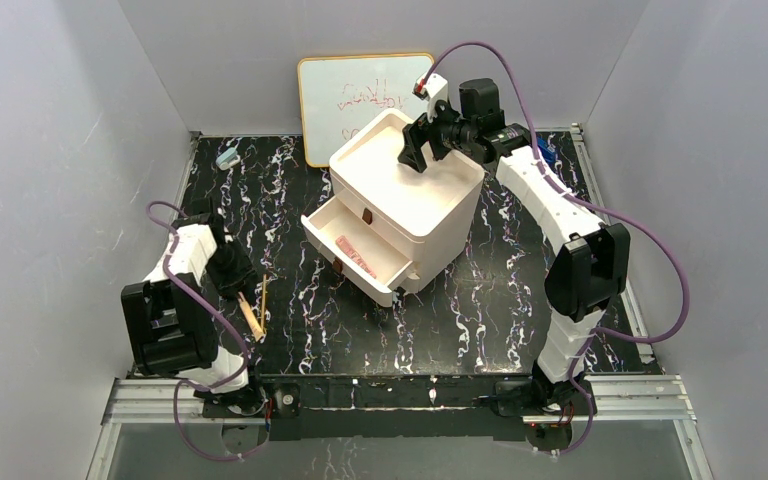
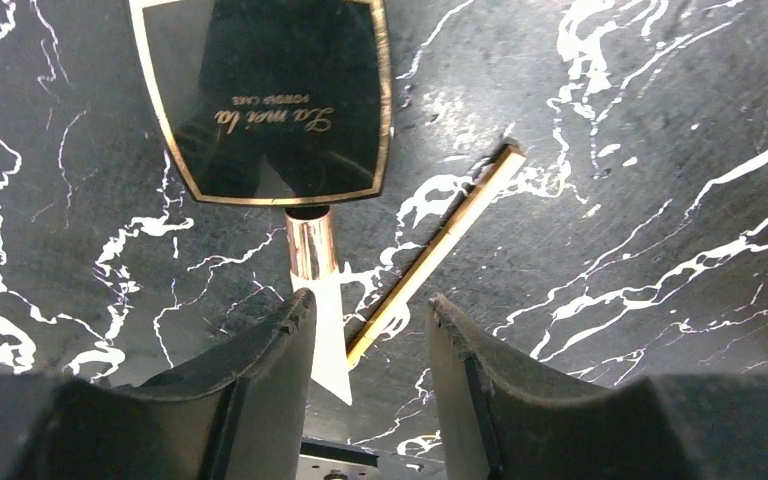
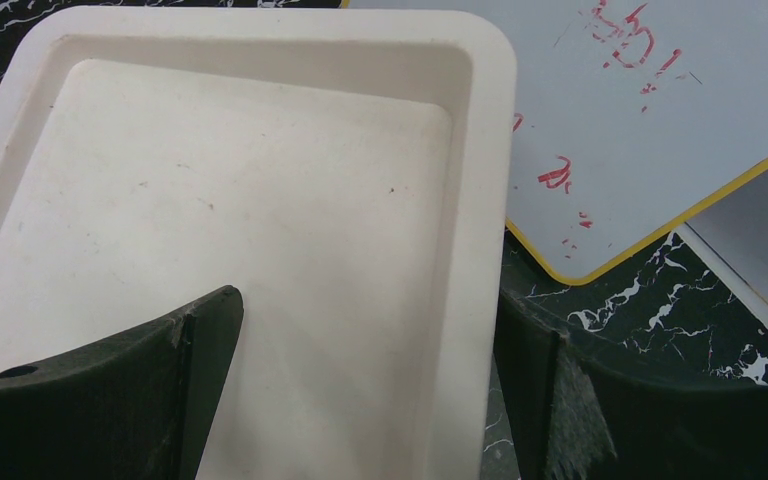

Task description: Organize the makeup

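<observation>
Black fingers [image 2: 260, 370] of the left gripper [image 2: 370, 305] stand apart and hold nothing, with a brush [image 2: 312, 250] handle and a thin gold stick [image 2: 440, 245] lying between them. Both look light, stiff and apt to roll. The brush's metal collar seems slick, so the handle is the better hold. Just past the brush's far end lies the glossy compact [image 2: 260, 95], and bare table [image 2: 660, 150] opens beyond the right finger. The right gripper [image 3: 365, 305] hangs wide open, empty, over the white drawer cabinet, with the rim of its top between its fingers.
</observation>
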`<act>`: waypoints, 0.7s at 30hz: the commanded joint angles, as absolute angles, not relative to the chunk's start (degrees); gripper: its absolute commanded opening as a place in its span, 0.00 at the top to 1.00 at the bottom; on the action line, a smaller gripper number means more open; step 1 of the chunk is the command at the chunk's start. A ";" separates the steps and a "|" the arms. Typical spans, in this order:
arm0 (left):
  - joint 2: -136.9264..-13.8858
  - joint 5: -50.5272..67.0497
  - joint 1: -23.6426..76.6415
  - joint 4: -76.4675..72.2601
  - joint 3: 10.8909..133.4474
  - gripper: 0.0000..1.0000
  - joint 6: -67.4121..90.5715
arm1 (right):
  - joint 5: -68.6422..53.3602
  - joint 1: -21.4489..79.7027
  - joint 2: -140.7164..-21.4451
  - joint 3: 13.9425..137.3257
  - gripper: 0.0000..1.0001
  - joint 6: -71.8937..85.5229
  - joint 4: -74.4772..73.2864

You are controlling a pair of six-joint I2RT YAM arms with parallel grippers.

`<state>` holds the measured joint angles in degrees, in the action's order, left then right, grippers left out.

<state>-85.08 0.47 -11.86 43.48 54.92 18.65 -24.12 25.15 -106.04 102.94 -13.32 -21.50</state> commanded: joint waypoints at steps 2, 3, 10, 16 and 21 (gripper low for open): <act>-85.04 1.04 -14.87 45.47 54.06 0.54 20.59 | -24.26 26.25 -110.83 97.74 0.00 -10.81 -33.04; -85.00 0.81 -15.20 45.57 54.23 0.53 20.80 | -24.26 26.26 -110.91 97.80 0.00 -10.81 -33.12; -87.12 -0.03 -15.86 44.40 52.82 0.45 21.90 | -24.44 26.21 -111.17 98.17 0.00 -10.72 -33.13; -93.19 5.23 -16.51 42.31 50.58 0.48 22.24 | -24.35 26.26 -110.77 97.95 0.00 -10.77 -33.14; -94.31 5.73 -16.68 41.34 50.27 0.64 22.41 | -24.23 26.25 -110.65 97.74 0.00 -10.72 -33.05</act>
